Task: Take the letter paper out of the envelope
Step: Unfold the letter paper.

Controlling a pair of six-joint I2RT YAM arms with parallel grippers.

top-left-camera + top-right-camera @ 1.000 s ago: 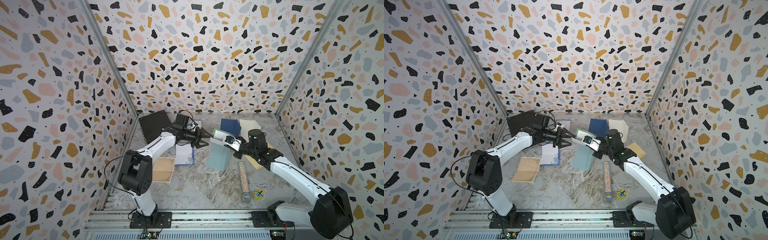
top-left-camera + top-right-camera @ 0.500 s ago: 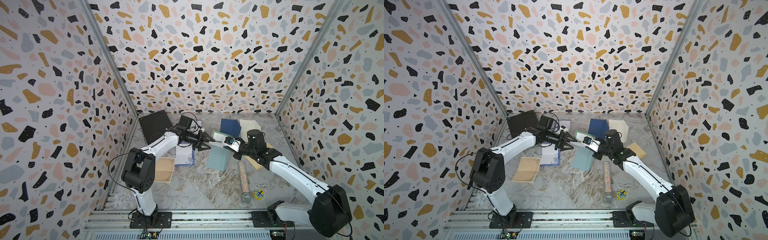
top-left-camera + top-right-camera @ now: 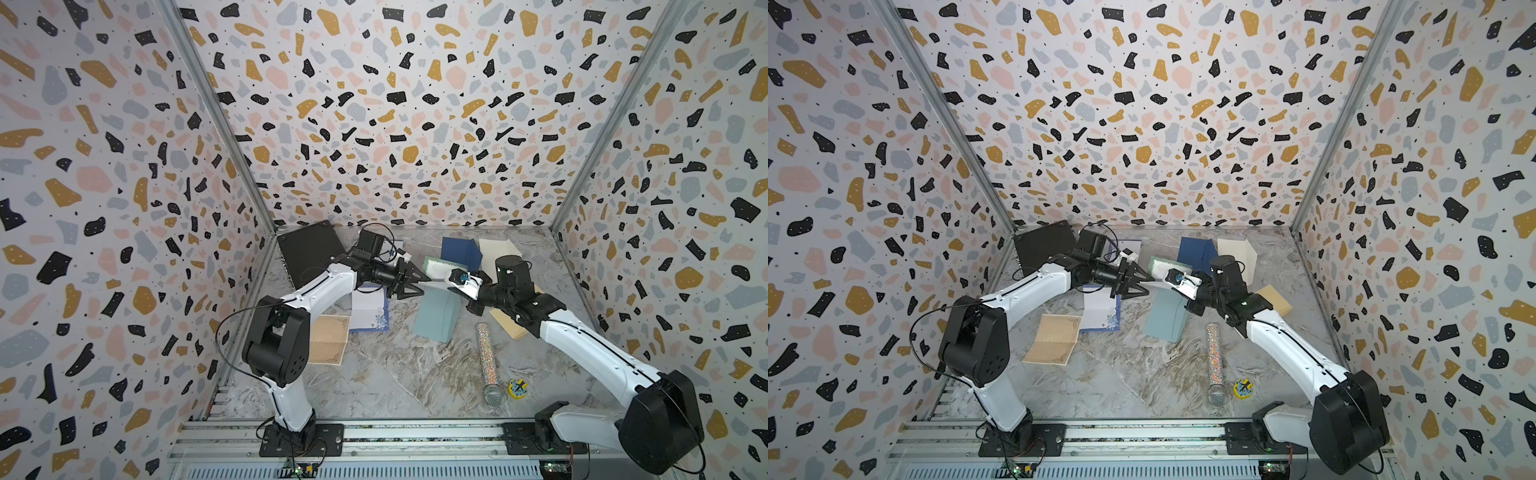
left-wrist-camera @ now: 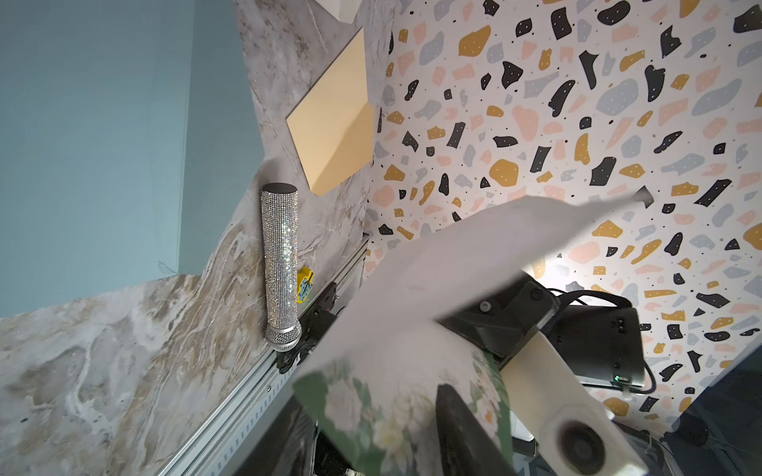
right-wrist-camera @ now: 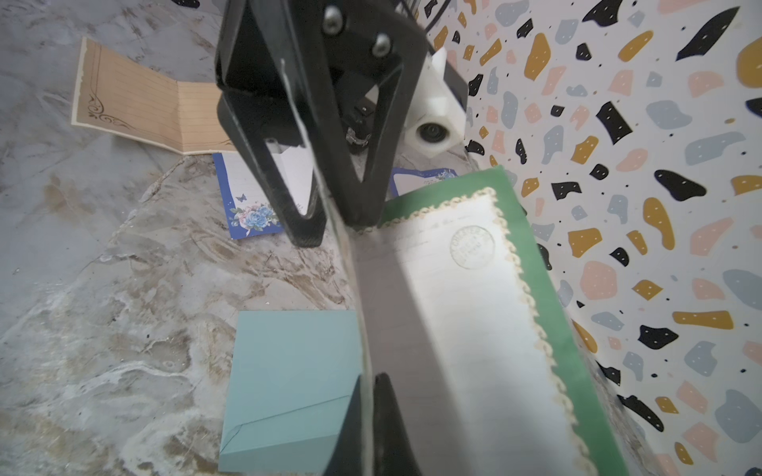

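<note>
The paper (image 5: 453,313) is held up in the air, above the table (image 5: 103,329). It is white with a green edge, and it is folded. One end is pinched by the right gripper (image 5: 368,408), whose jaws are closed tight on it. The other end lies between the jaws of the left gripper (image 5: 330,224). Those jaws are set partly apart, one on each side of the fold. Nothing is gripped by them yet, as far as can be seen. Whether the paper is touched by one of them cannot be told.

The envelope (image 5: 288,371) is light blue-green. It is lying flat on the table, right under the paper. Nothing is seen sticking out of it. The paper and the envelope are apart. The same is shown in both top views: the paper (image 3: 434,265) is up between the two grippers, and the envelope (image 3: 436,318) is down below.

So the main job looks done, since the paper is judged to be out of the envelope. Only a little is left. The paper may need to be taken by the left gripper, or opened up, or laid on a bare bit of table away from the envelope. A tan sheet (image 5: 136,111) and a blue flower sheet (image 5: 247,198) are lying nearby and are not part of this job.
</note>
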